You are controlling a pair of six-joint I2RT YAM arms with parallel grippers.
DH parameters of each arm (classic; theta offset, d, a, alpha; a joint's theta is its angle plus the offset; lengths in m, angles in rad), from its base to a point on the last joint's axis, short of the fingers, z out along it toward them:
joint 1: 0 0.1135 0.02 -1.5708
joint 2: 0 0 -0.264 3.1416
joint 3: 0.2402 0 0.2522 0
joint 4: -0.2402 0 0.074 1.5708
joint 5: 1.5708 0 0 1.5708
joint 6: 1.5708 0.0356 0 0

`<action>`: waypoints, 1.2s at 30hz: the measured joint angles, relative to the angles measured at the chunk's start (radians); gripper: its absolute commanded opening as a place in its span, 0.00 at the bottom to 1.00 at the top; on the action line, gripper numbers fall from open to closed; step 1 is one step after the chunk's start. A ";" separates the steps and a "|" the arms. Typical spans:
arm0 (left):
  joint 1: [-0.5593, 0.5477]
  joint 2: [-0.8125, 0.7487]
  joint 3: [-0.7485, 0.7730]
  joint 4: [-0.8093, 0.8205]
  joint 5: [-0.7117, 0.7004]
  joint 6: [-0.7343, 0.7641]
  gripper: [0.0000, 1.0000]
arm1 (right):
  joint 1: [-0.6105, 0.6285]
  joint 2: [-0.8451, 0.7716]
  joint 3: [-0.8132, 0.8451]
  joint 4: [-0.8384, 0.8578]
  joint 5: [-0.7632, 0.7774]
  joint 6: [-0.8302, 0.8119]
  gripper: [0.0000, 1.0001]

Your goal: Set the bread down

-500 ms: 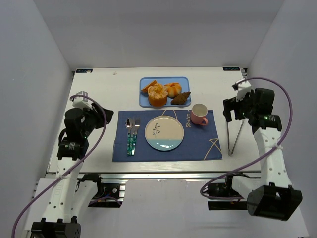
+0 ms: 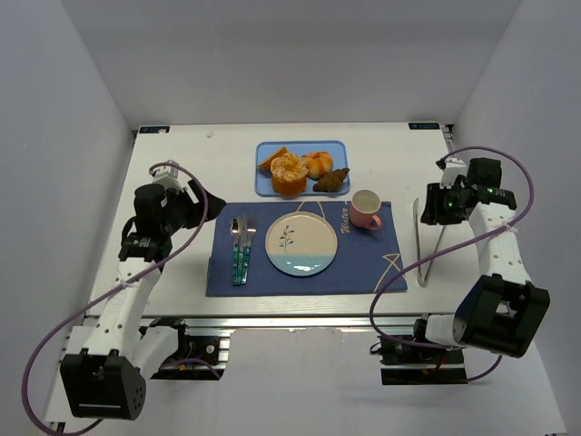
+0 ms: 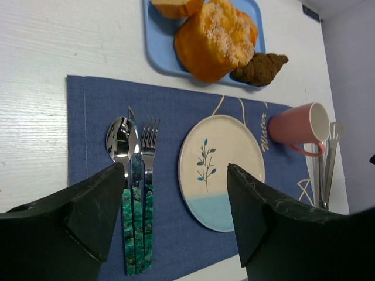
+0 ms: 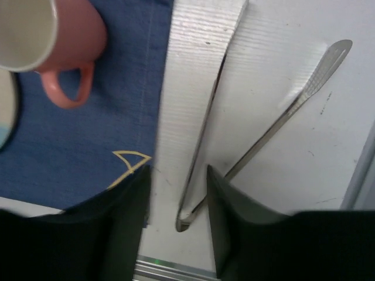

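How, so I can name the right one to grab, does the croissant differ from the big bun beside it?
The croissant is dark brown, the bun orange-golden. The croissant is long with tapered ends, the bun round and taller. The croissant is smaller than the bun. Both sit on the blue tray.

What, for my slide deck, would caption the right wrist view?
Right end effector, open, over metal tongs lying on the white table beside the blue placemat and pink cup.
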State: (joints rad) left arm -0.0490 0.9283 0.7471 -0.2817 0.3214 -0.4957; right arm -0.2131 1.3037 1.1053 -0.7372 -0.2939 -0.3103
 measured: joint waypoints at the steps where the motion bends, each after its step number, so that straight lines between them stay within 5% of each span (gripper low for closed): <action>1: 0.000 0.021 0.000 0.007 0.010 0.001 0.80 | -0.006 0.010 -0.008 0.002 0.011 0.016 0.61; 7: 0.000 0.098 0.000 0.040 0.046 0.008 0.81 | -0.020 0.052 -0.070 0.029 0.060 0.065 0.89; 22: 0.000 0.251 0.000 0.136 0.091 0.004 0.82 | -0.023 0.092 -0.266 0.150 0.238 0.110 0.89; 36: 0.000 0.249 -0.001 0.177 0.107 -0.038 0.82 | -0.023 0.230 -0.288 0.338 0.304 0.170 0.82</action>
State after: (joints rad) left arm -0.0490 1.1774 0.7460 -0.1043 0.4286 -0.5335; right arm -0.2356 1.5337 0.8177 -0.3996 0.0101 -0.1402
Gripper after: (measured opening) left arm 0.813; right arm 0.835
